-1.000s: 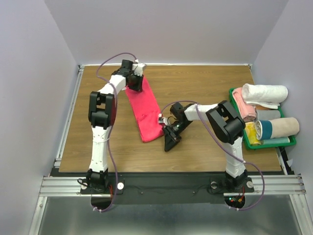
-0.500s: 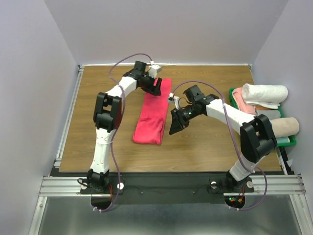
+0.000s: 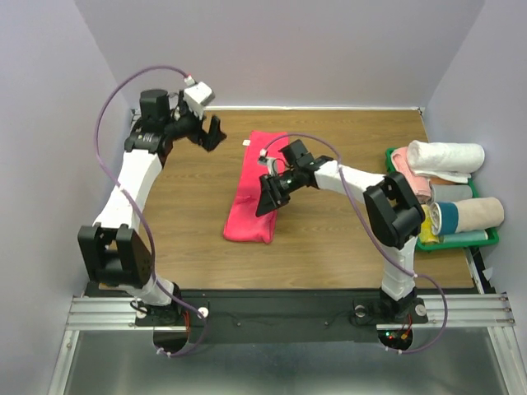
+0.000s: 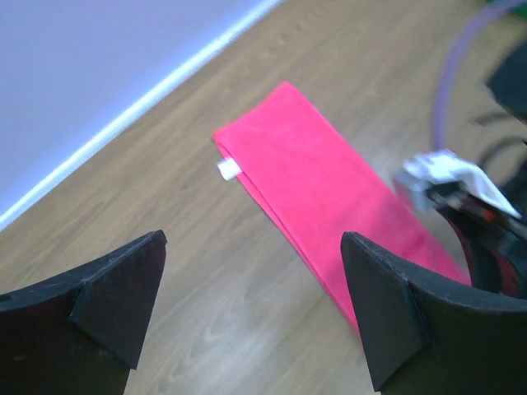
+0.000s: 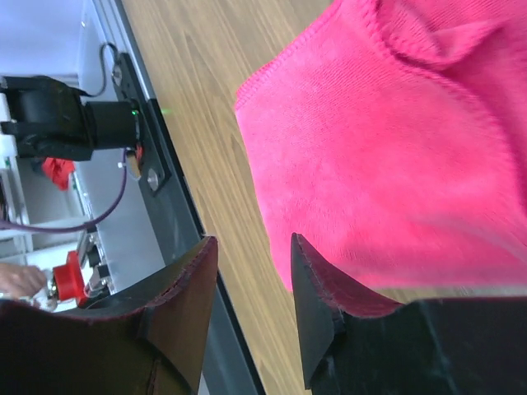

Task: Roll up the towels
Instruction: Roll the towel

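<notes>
Over on the far left, the left arm climbs from its base at the near edge, bends at the elbow close to the left rail, then runs all the way up to the back-left corner of the table (image 3: 346,239). Its wrist hooks over so the left gripper (image 3: 212,133) points toward the middle. In the left wrist view, the left gripper (image 4: 251,255) is spread really wide with nothing in it, hanging in the air and well apart from the cloth.

The pink-red towel (image 3: 251,206) lies flat around the centre of the table, folded into a long narrow strip that runs from the back toward the near edge, slanting a bit left. Its small white tag (image 4: 227,169) sticks out at the far-left corner.

The right arm stands up from its base, folds at the elbow, and the forearm stretches left and back across the table. The right gripper (image 3: 268,196) tips down over the strip's right edge. Up close, the right gripper (image 5: 253,243) has only a narrow gap, bare wood and the towel's hem showing through it.

Far right, a green bin (image 3: 486,239) holds rolled towels (image 3: 449,156), stacked.
</notes>
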Robot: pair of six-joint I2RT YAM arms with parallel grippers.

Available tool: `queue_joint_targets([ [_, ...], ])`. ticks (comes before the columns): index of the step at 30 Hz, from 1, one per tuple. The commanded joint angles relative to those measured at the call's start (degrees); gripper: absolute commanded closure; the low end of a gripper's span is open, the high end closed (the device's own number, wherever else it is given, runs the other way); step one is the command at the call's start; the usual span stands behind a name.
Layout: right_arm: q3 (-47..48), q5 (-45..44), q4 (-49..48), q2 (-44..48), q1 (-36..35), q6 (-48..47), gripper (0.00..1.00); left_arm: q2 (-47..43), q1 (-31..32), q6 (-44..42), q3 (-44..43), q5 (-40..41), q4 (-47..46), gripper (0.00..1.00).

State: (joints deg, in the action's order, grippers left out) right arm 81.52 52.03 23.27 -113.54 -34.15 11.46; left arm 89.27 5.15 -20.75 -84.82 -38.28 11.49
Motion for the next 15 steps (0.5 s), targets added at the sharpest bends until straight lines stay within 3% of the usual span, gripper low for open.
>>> queue_joint_targets([
  [1,-2.6,-0.2,-3.7,-2.8,-1.6,2.8,0.54,-5.1,0.1,-14.7,10.4,-7.4,9.8,0.01],
  [6,-11.3,-2.0,-1.7,-3.4,-1.6,-3.2,0.54,-15.6,4.4,-27.0,27.9,-0.9,10.7,0.03],
  [9,-11.3,-6.7,2.9,-3.3,-1.6,-8.2,0.54,-23.6,12.7,-34.1,37.7,4.3,10.5,0.04],
  [11,-10.4,-11.0,6.7,-4.1,-1.5,-11.0,0.55,-29.2,21.7,-35.9,45.0,9.2,7.4,0.04],
  [15,-9.8,-17.0,9.2,-4.5,-1.4,-15.6,0.58,-34.1,33.0,-35.5,53.7,16.2,0.0,0.09],
])
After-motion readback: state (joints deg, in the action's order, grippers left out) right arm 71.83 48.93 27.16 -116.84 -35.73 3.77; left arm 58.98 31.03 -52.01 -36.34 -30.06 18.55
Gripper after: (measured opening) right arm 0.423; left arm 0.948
